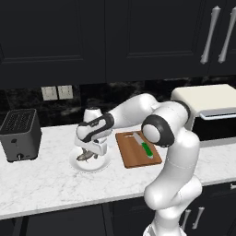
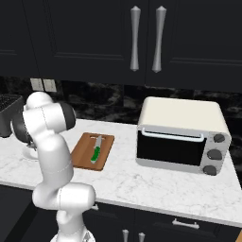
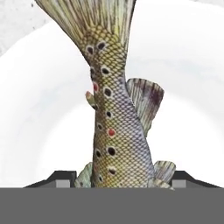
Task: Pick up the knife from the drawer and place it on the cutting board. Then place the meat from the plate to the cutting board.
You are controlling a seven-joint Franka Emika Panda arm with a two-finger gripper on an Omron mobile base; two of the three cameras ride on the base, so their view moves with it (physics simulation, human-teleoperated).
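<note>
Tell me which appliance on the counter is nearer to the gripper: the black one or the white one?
The black toaster, left of the plate where the gripper works; the white toaster oven stands beyond the cutting board.

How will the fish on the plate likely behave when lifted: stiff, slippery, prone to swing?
The meat looks scaly and tapered, so probably slippery. The gripper brackets one end, so the long tail may swing. Small against the plate, it seems light.

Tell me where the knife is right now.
The knife lies flat on the cutting board, on the counter between the plate and the toaster oven. In the right base view its green handle points toward the counter's front edge.
</note>
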